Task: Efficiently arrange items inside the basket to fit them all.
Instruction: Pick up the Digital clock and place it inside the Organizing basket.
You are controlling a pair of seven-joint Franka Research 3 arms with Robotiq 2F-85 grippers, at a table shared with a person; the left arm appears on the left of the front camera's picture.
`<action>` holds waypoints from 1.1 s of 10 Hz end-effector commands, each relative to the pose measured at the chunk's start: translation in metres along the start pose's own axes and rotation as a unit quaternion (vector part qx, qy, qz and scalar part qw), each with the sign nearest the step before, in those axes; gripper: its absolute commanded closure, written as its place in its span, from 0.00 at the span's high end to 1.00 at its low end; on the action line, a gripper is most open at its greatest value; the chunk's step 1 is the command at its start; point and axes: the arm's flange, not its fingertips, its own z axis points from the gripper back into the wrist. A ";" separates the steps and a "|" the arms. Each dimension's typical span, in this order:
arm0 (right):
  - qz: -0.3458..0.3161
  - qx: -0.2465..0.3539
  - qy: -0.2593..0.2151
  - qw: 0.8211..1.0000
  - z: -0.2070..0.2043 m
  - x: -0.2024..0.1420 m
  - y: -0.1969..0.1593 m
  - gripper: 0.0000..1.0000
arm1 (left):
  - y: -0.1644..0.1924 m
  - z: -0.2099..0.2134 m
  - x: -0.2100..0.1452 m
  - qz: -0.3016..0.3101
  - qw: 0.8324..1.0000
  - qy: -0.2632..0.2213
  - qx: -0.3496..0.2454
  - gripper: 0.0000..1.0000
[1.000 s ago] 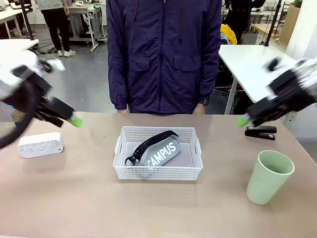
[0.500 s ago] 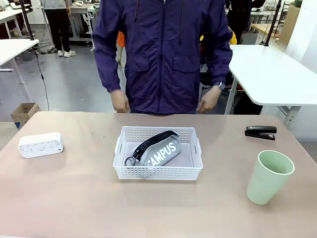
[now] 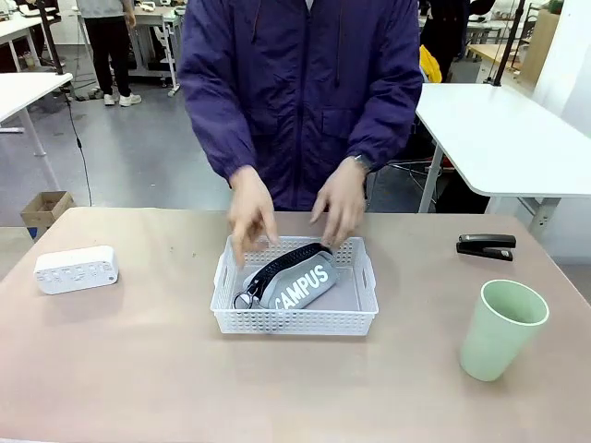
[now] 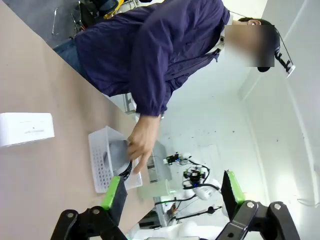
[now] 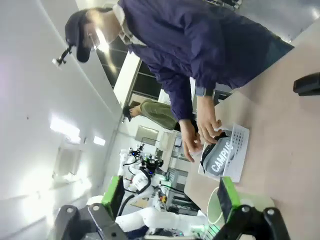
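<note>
Well ahead, pouch [image 3: 300,280] in basket [image 3: 294,321], left end effector [image 4: 172,192] open, right end effector [image 5: 169,197] open.

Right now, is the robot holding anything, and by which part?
Nothing. The left gripper and the right gripper both stand open and empty, away from the pouch.

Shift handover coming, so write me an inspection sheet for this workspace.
Surface: tan table, bare between the things.
Job's things: white basket mid-table holds the grey CAMPUS pouch; white box, black stapler and green cup sit outside it.
Clutter: nothing seen.
Grippers: left gripper and right gripper open, empty.
Cables: thin black cable hangs by the far-left white table.
Surroundings: person in purple jacket, hands over the basket; cardboard box on the floor.
</note>
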 end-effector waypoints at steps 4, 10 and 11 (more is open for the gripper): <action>-0.013 0.001 -0.003 1.000 -0.001 0.004 -0.011 1.00 | 0.003 -0.008 0.002 0.010 1.000 -0.001 -0.004 1.00; -0.013 0.001 -0.003 1.000 -0.001 0.004 -0.011 1.00 | 0.002 -0.007 0.001 0.022 1.000 0.001 0.004 1.00; -0.013 0.001 -0.003 1.000 -0.001 0.004 -0.011 1.00 | -0.015 -0.020 0.000 -0.023 0.998 0.057 0.009 1.00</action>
